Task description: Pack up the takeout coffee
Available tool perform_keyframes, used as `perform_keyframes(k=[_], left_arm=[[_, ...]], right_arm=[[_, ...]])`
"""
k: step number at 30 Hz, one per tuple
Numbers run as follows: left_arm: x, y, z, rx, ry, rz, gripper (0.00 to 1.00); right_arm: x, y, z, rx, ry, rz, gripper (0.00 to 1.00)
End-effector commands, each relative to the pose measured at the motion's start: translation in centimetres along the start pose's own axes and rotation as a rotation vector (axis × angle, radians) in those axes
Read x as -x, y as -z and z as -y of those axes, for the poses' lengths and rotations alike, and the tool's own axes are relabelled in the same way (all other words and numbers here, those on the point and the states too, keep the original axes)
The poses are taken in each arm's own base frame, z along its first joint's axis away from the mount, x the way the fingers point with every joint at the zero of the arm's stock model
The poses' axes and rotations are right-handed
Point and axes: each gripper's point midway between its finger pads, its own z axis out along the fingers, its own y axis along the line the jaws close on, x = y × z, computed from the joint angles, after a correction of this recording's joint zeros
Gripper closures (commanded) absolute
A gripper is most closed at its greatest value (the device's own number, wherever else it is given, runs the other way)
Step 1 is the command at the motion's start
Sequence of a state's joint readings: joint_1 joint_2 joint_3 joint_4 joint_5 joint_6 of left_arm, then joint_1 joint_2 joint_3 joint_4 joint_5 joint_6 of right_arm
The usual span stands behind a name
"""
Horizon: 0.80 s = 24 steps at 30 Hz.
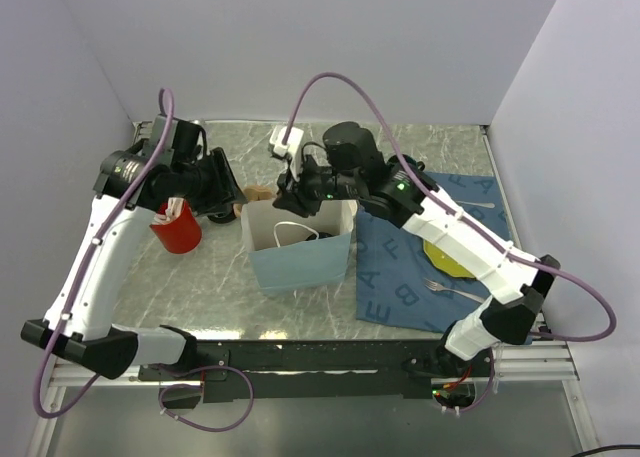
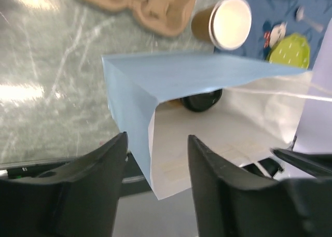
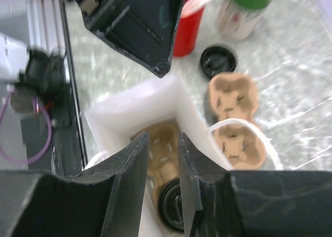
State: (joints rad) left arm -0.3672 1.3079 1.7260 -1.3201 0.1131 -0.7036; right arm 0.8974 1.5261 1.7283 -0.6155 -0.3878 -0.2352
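Showing you mostly its black lid, the takeout coffee (image 3: 173, 208) sits inside the blue bag (image 1: 300, 262), probably upright, straight below the right gripper (image 3: 163, 141), the nearer one, which points mostly sideways over the bag's mouth with its fingers (image 3: 129, 180) narrowly parted, grip impossible to tell, while the left gripper (image 2: 157, 141) hovers just off the bag's side wall, spread wide.

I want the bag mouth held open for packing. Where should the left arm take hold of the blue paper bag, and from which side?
Probably the top edge of its left wall, from above. The blue paper bag stands upright, mouth open, so that thin wall slips between the fingers of the left gripper, one inside, one outside.
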Motion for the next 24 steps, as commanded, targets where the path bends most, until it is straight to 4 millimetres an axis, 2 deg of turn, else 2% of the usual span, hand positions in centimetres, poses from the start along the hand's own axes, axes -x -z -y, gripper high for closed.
perform_keyframes(k=[1, 2, 3, 4, 5, 7, 8, 9, 10, 11, 12, 13, 15, 17, 18, 20, 22, 24], left_arm=[[3.8, 2.5, 1.1, -0.045, 0.020, 0.211, 0.35], [4.3, 3.0, 1.1, -0.047, 0.026, 0.247, 0.31], [5.1, 3.3, 0.7, -0.027, 0.031, 0.294, 0.28], [5.8, 3.6, 0.5, -0.012, 0.036, 0.336, 0.22], [6.7, 4.5, 0.5, -0.019, 0.041, 0.398, 0.17], [8.5, 5.4, -0.7, 0.040, 0.059, 0.512, 0.08], [9.4, 6.6, -0.7, 0.029, 0.065, 0.582, 0.04], [10.3, 7.2, -1.6, 0.075, 0.078, 0.647, 0.01], [10.4, 6.9, -2.4, 0.107, 0.078, 0.667, 0.01], [10.8, 7.5, -3.0, 0.127, 0.078, 0.710, 0.01], [11.1, 7.6, -3.6, 0.152, 0.084, 0.738, 0.01], [11.3, 7.5, -5.2, 0.232, 0.098, 0.769, 0.01], [11.4, 7.3, -6.7, 0.298, 0.126, 0.784, 0.03], [11.4, 5.8, -8.5, 0.387, 0.113, 0.760, 0.03], [11.4, 5.2, -10.0, 0.442, 0.126, 0.749, 0.03], [10.9, 2.3, -12.1, 0.518, 0.125, 0.661, 0.03], [10.9, 0.7, -14.3, 0.566, 0.155, 0.615, 0.01], [11.1, -0.4, -15.3, 0.573, 0.183, 0.579, 0.03]], right_arm=[[9.2, 5.8, 1.4, -0.150, 0.001, 0.303, 0.62], [9.8, 6.8, 2.2, -0.214, -0.022, 0.330, 0.59], [11.2, 8.4, 2.4, -0.254, -0.065, 0.383, 0.52], [11.6, 9.3, 2.8, -0.292, -0.094, 0.398, 0.47], [11.9, 11.0, 4.2, -0.395, -0.138, 0.417, 0.37], [11.0, 12.8, 5.1, -0.488, -0.225, 0.394, 0.27], [10.6, 14.2, 5.5, -0.542, -0.246, 0.389, 0.14], [9.2, 15.2, 6.2, -0.616, -0.274, 0.350, 0.07], [8.4, 15.9, 6.5, -0.654, -0.284, 0.333, 0.01], [8.0, 17.5, 6.3, -0.681, -0.292, 0.335, 0.00], [6.6, 18.2, 6.8, -0.742, -0.320, 0.310, 0.00], [5.3, 18.9, 6.6, -0.766, -0.336, 0.277, 0.00], [3.2, 20.6, 6.0, -0.802, -0.393, 0.268, 0.00], [1.3, 22.4, 5.1, -0.819, -0.437, 0.254, 0.00], [-0.1, 22.0, 4.8, -0.817, -0.481, 0.237, 0.00], [-2.0, 22.6, 3.7, -0.797, -0.535, 0.236, 0.00], [-2.7, 22.5, 2.6, -0.746, -0.542, 0.249, 0.00], [-3.1, 22.8, 1.9, -0.714, -0.522, 0.278, 0.00]])
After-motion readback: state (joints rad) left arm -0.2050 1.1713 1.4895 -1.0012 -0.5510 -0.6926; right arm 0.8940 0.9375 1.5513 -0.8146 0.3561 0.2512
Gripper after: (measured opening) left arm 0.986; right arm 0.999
